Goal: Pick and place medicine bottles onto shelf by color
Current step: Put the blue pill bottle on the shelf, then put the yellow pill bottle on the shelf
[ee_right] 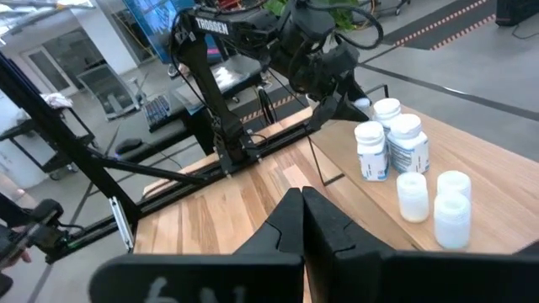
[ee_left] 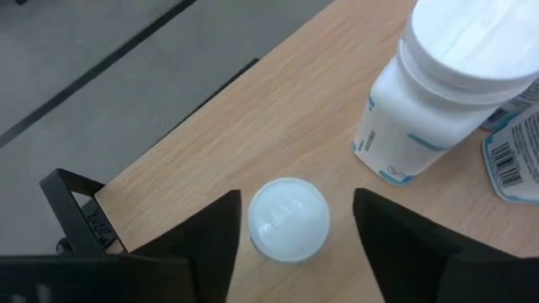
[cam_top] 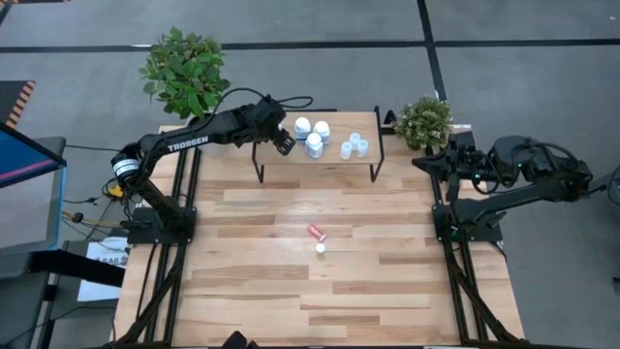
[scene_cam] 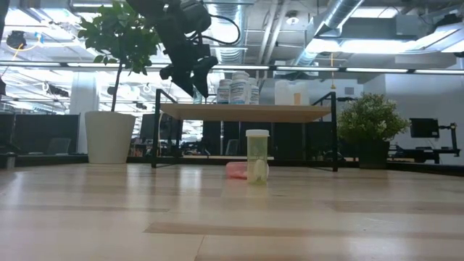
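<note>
The light-wood shelf [cam_top: 329,158] stands at the table's far edge. On it stand three white bottles [cam_top: 313,136] and three pale-blue bottles [cam_top: 355,146]. My left gripper [cam_top: 283,143] hangs open over the shelf's left end. Its fingers stand on either side of a small white-capped bottle [ee_left: 288,219], which stands upright on the shelf board and is hidden in the high view. A greenish bottle [scene_cam: 257,154] stands mid-table. A reddish bottle [cam_top: 316,233] lies on its side beside it. My right gripper [ee_right: 301,210] is shut and empty at the table's right edge.
A leafy plant in a white pot [scene_cam: 110,136] stands on the table at its far left corner. A smaller plant [cam_top: 423,121] stands at the far right, by the shelf's right end. The shelf's black legs [cam_top: 259,167] rest on the tabletop. Bare planks [cam_top: 320,301] lie toward the near edge.
</note>
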You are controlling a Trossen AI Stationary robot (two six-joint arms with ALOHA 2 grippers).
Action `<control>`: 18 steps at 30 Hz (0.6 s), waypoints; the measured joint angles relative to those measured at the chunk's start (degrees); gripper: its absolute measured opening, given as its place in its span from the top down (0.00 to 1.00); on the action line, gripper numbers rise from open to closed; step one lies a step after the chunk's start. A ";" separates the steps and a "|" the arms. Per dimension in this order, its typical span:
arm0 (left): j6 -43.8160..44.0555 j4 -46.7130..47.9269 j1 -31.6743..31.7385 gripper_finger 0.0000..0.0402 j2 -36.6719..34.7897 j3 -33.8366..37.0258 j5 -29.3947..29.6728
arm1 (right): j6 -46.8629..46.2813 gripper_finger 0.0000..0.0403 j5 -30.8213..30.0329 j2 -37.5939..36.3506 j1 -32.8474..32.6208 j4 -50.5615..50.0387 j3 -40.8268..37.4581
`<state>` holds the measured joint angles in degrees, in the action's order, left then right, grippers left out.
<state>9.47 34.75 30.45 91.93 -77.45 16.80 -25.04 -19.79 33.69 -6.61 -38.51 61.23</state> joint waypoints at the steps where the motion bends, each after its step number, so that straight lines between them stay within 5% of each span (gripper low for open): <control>1: -0.03 -0.15 0.01 0.44 -0.03 0.00 0.00 | 0.00 0.97 0.00 0.00 0.00 -0.43 -0.01; 9: -2.28 -0.55 -0.10 0.34 -0.16 -3.52 0.46 | -0.44 0.97 0.02 0.00 0.00 -1.31 -0.02; 14: -3.57 6.96 -0.22 0.33 -0.20 -11.91 2.56 | -0.46 0.97 0.02 0.00 0.00 -1.40 -0.02; 18: -0.27 13.80 -1.97 0.34 -0.23 -18.53 -1.70 | -0.44 0.97 0.02 0.00 0.00 -1.41 -0.02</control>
<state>9.19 48.55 28.48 91.70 -95.98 15.10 -25.48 -19.77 33.69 -6.61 -39.92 61.21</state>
